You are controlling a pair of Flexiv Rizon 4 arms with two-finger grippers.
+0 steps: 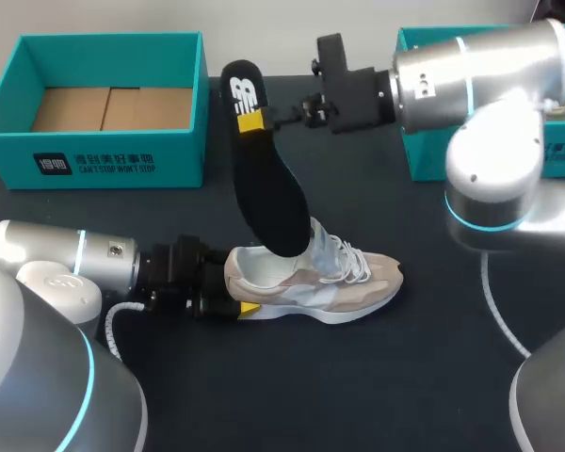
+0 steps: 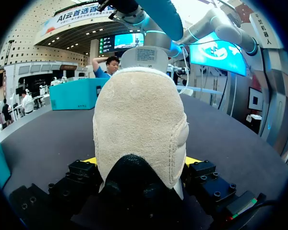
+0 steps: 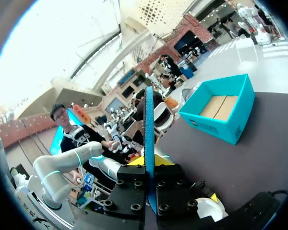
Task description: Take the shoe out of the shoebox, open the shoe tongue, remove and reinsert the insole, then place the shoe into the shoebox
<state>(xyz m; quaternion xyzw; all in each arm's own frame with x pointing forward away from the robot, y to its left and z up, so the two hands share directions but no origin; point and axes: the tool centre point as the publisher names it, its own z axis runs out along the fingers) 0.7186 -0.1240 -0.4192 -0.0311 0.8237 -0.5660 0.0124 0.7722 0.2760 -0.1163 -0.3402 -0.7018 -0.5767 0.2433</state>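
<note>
- Shoe (image 1: 311, 282) of beige and white stands on its sole on the dark table (image 1: 377, 395), toe towards the right arm's side, white laces loose over the tongue; it is outside both boxes
- Left gripper (image 1: 235, 287) comes in low from the left and is clamped on the shoe's heel; the left wrist view shows the suede heel (image 2: 139, 124) filling the space between the fingers, a yellow tip pressed against each side of it
- Black insole (image 1: 264, 179) stands steeply tilted above the shoe; its lower end hangs in the air above the shoe's opening and its upper end leans towards the far side of the table
- Right gripper (image 1: 252, 121) reaches past the middle from the right and is closed on the insole's upper end; in the right wrist view the insole (image 3: 149, 139) shows edge-on as a thin blue strip pinched between the fingers
- Open teal shoebox (image 1: 94, 160) sits at the far left of the table, well apart from the shoe, its brown cardboard floor showing; it also shows ahead of the right gripper (image 3: 221, 115)
- Second teal box (image 1: 419, 141) sits at the far right, partly hidden behind the right arm
</note>
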